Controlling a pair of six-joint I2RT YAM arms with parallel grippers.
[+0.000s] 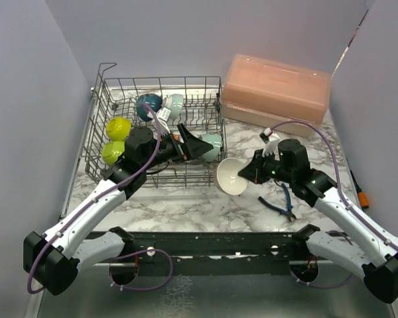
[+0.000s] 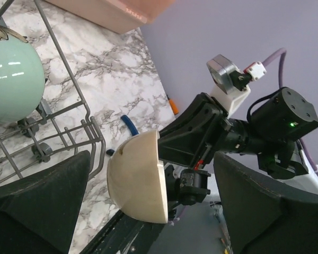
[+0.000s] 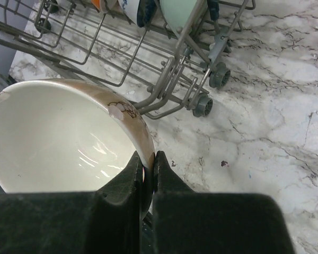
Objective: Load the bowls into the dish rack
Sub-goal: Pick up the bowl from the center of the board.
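Right wrist view is showing the right tool (image 3: 146, 159) pinching tight on the rim of the beige bowl (image 3: 53, 132), just beside the dish rack (image 3: 164, 84); the left tool (image 1: 200, 147) is gaping wide, empty, at the dish rack's right edge.

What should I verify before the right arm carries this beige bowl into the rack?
1. Right gripper shut on the beige bowl by its rim: ok.
2. Bowl outside the dish rack, at its front right corner: ok.
3. Left gripper open: ok.
4. Path over the rack clear: not ok, the left gripper hangs there, facing the bowl.
5. Free slot beside the pale teal bowl: cannot tell.
6. Blue-handled pliers apart from the bowl: ok.
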